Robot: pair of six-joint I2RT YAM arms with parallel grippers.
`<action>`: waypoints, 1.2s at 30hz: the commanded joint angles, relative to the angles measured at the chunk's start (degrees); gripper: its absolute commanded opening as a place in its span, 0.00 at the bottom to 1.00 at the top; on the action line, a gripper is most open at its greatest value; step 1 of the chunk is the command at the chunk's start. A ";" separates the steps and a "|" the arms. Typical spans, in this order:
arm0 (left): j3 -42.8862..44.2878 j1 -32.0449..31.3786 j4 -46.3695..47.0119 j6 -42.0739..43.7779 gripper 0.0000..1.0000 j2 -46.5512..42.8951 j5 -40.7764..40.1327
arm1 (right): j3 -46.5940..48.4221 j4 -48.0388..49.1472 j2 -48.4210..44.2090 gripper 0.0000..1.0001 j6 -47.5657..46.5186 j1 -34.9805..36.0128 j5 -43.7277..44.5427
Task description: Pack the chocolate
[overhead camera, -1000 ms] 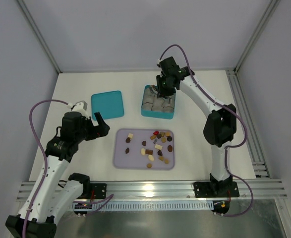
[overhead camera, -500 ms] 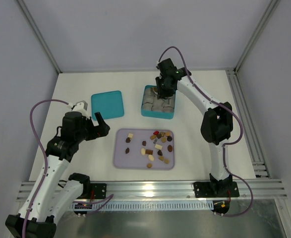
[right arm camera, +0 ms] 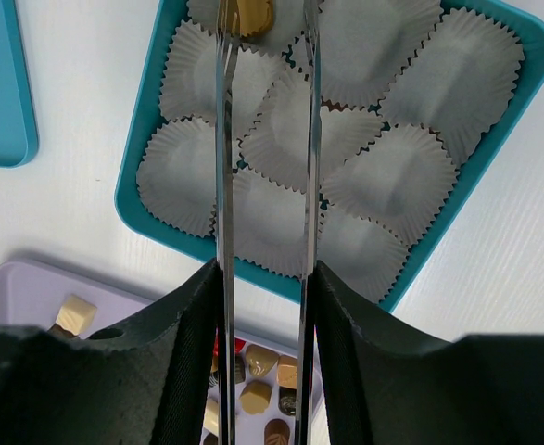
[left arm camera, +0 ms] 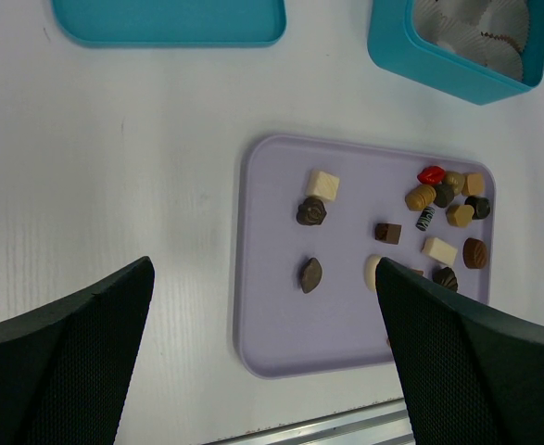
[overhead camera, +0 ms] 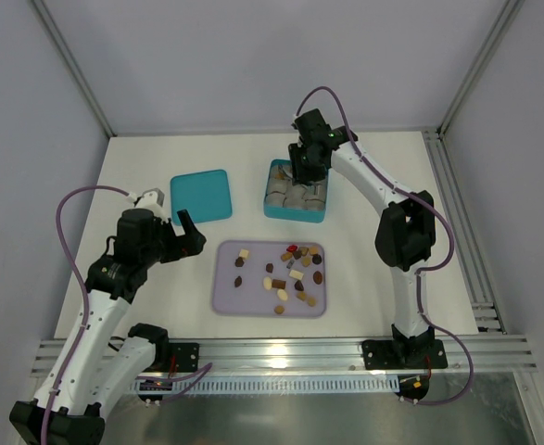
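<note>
**A:** What's on the far left?

**B:** The left gripper (overhead camera: 190, 230) hangs over the bare table (overhead camera: 142, 167), its jaws spread wide and holding nothing. Just past it lies a flat teal lid (overhead camera: 201, 196).

**A:** And the chocolate?

**B:** Most of the chocolate (left arm camera: 311, 211) is scattered on a pale purple tray (left arm camera: 272, 324) in the middle. There are dark, tan and cream pieces and one red. They sit thinly on the left and crowd together on the right.

**A:** How would it handle?

**B:** I judge each piece light and hard but easily scuffed. The round ones look smooth enough to slip. Pinch gently across the narrow sides. The square pieces offer flat faces, and the lone ones at the left leave room for the fingers.

**A:** Further right?

**B:** A teal box (right arm camera: 128, 199) sits behind the tray, lined with white paper cups (right arm camera: 401, 190). The right gripper (overhead camera: 305, 174) reaches down into it. Its two thin blades stand a little apart. A tan piece (right arm camera: 251, 13) sits in a far cup between the tips. I can see a gap beside it, so it doesn't look pinched.

**A:** Do the views differ?

**B:** Yes. From overhead that cup shows just left of the gripper, and the sweets are only specks. The left wrist view shows their shapes and colours. The right wrist view also shows the filled cup, with most of the others looking empty.
</note>
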 commanded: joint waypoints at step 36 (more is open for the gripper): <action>0.06 -0.63 0.61 0.10 1.00 0.02 -0.19 | -50.78 7.56 -50.04 0.44 17.22 28.72 3.48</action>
